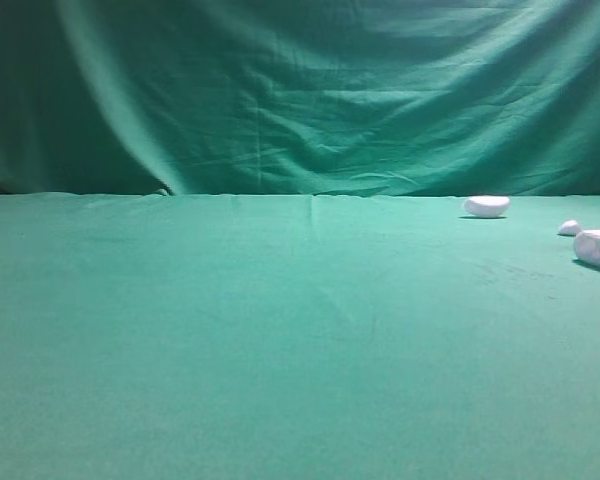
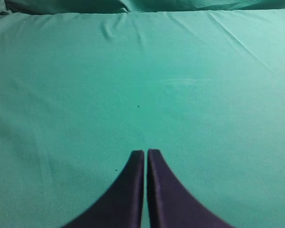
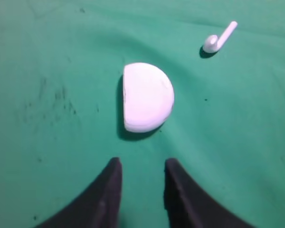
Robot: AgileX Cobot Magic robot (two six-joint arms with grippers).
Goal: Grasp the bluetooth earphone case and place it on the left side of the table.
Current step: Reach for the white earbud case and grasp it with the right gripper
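Case on the desk, just ahead of the right jaws and in line with their gap, clear of both tips. Lies flat, long axis running away from the jaws, straight edge to their left, rounded bulge to their right. Right jaws apart, holding nothing. Earbud farther out, ahead and right of those jaws, stem pointing away. Left jaws together, only a sliver between the tips, over bare green cloth. In the high view, case cut by the right edge.
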